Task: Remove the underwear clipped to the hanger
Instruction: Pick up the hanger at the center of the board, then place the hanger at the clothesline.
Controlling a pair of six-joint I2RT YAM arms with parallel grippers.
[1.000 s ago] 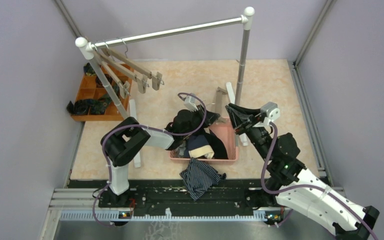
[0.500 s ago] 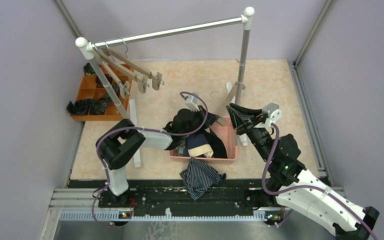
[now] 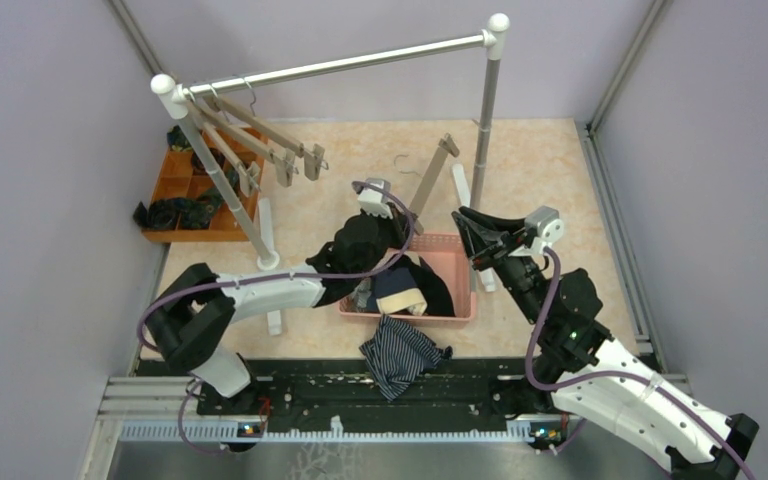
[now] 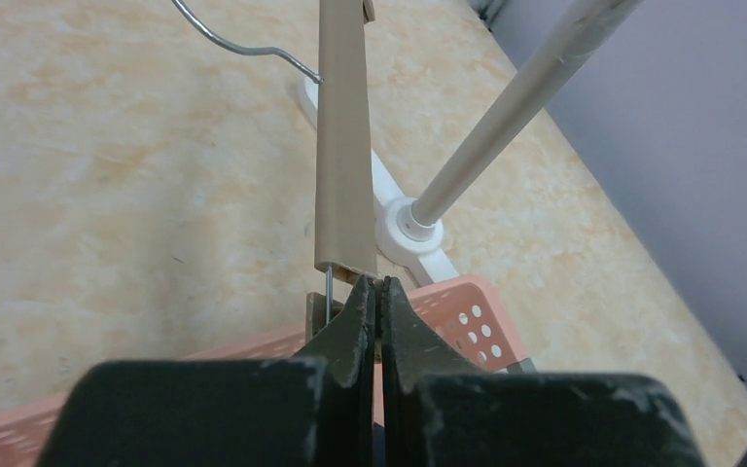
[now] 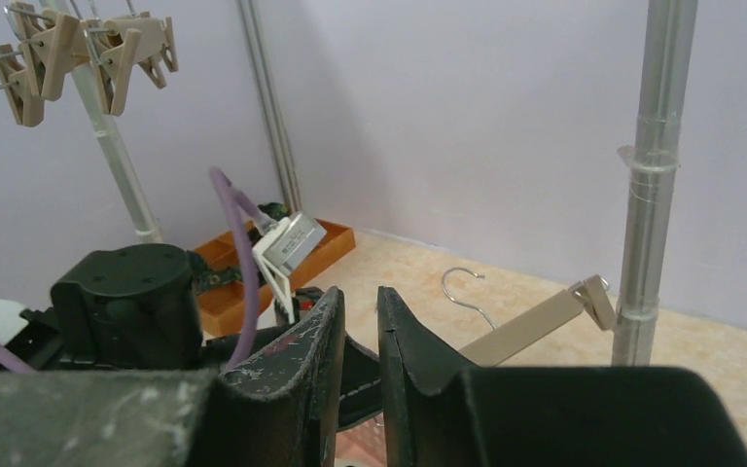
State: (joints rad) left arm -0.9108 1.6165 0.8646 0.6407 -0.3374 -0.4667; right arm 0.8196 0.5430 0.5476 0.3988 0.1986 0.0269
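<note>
Now L claw (image 4: pixel 380 285) pinches hanger (image 4: pixel 343 146) end above basket (image 4: pixel 452 290) rim.

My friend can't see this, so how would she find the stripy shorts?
Look for the pink basket in the middle of the table. In front of it, at the near edge, the stripy shorts lie crumpled, partly over the black rail. Unlike the dark clothes heaped in the basket, they sit outside it and have thin white stripes.
</note>
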